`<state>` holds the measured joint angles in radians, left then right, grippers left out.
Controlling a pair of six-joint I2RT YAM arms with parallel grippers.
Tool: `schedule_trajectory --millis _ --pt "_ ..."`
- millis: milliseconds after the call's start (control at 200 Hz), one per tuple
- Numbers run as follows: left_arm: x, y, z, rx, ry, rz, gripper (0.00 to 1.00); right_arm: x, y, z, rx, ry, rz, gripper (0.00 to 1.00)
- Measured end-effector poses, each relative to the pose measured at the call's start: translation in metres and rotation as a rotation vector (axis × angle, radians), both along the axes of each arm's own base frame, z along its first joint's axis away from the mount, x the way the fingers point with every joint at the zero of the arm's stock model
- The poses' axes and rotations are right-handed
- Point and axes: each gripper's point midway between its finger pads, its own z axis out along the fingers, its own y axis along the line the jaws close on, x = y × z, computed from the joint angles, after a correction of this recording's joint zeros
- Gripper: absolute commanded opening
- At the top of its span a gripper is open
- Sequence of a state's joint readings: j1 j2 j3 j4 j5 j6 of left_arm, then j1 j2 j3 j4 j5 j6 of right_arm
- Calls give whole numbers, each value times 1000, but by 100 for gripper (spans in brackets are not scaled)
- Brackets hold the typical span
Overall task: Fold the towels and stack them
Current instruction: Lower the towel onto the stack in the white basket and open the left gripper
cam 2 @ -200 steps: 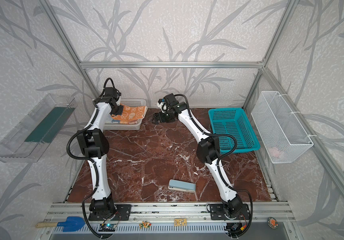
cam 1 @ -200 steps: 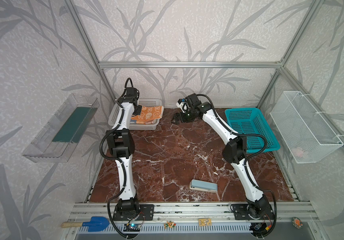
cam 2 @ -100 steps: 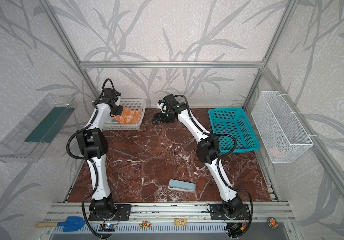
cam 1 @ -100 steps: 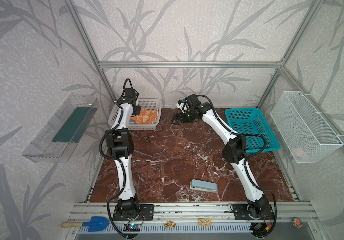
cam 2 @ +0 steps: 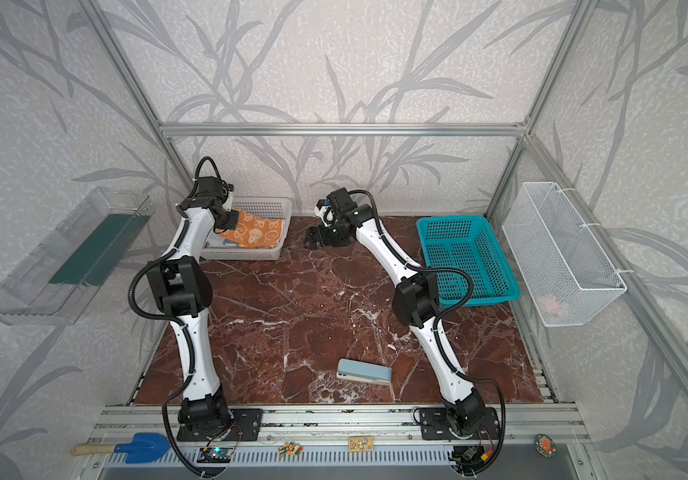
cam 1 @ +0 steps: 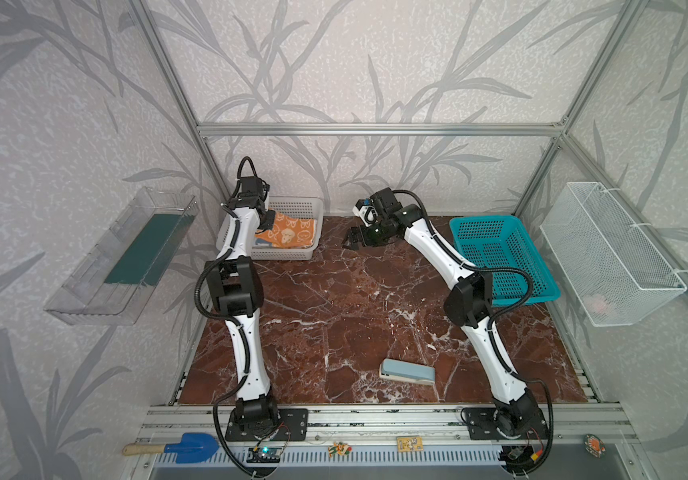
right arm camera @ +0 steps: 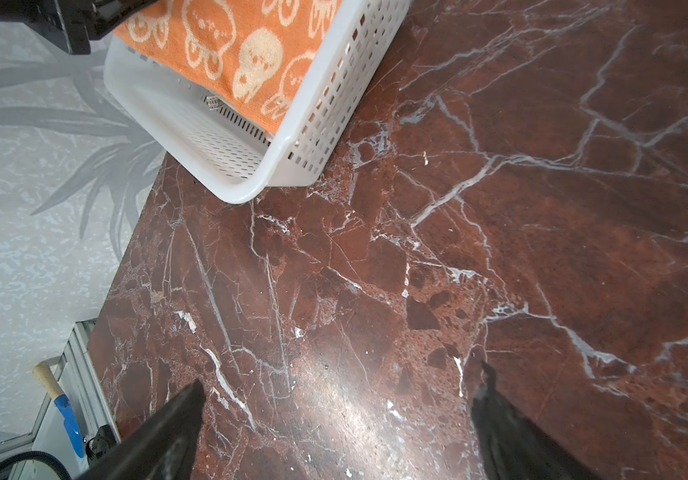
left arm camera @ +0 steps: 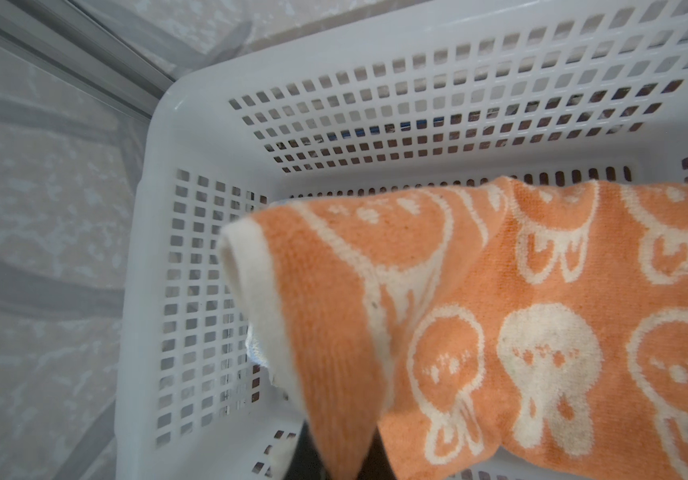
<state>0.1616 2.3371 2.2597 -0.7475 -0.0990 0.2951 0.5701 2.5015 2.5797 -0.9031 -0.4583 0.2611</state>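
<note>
Orange towel point(cam 1: 290, 233) clamped by L end effector point(cam 1: 269, 219), arm stretched into basket point(cam 1: 297, 203) | R end effector point(right arm camera: 341, 374) wide, empty

Bright, even, diffuse light in both top views; faint soft shadows only. Slight wide-angle bending toward edges. Right wrist view: pale glare patch on marble tabletop point(right arm camera: 358, 411), sharp otherwise. Left wrist view: near fold of orange towel point(left arm camera: 479, 324) blurred, white basket point(left arm camera: 184, 108) corner soft too.
</note>
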Motion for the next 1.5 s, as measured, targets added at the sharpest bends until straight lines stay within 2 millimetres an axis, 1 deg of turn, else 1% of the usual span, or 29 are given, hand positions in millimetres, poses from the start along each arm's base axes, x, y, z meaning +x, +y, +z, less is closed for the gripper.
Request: schedule_trajectory --millis 265,350,550,815,995,1265,1490,1499 --pt "0 6 -4 -37 -4 2 0 -1 2 -7 5 23 3 99" --pt "1 7 -11 -40 6 5 0 -1 2 -10 2 27 4 99" --pt "4 10 -37 -44 39 10 0 -2 3 -11 6 31 8 99" --pt "7 20 -48 -21 45 32 0 -2 3 -12 5 33 9 99" --pt "8 26 -51 -5 46 44 0 -3 4 -16 8 44 16 99" --pt "9 31 -48 3 39 37 0 -3 6 -26 5 64 21 99" --pt "12 35 -44 21 25 35 0 -4 6 -27 7 66 25 99" --pt "12 35 -43 21 24 35 1 -4 6 -27 7 66 25 99"
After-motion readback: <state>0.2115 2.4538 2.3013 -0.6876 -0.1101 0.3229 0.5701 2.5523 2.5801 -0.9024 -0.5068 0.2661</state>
